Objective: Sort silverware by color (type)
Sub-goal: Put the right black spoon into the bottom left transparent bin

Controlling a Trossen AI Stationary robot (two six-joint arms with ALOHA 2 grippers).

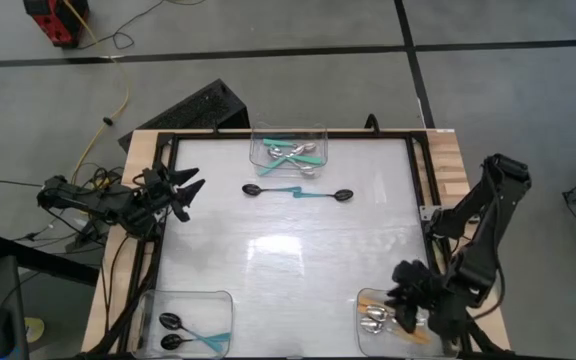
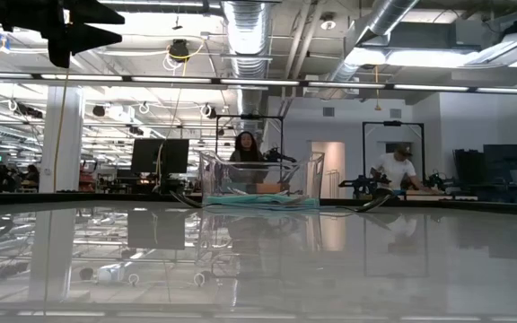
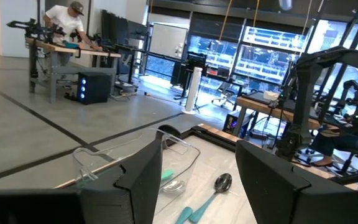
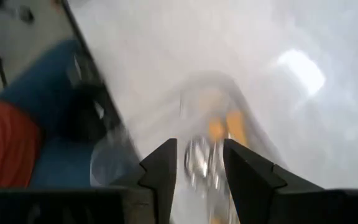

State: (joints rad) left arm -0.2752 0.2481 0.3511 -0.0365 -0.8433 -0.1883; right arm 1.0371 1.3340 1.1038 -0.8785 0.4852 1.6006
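A: Where's the silverware?

B: Two black-bowled spoons (image 1: 296,192) lie loose on the desk (image 1: 288,250) toward twelve o'clock, just short of the top bin (image 1: 288,145). The rest sit in bins.

A: Risk?

B: The right gripper (image 1: 408,300), fingers parted and empty, hovers over the orange-spoon bin (image 1: 393,318) at five o'clock; it could nudge that bin. The left gripper (image 1: 183,192), open and empty at nine, faces thin, flat spoons that could skid.
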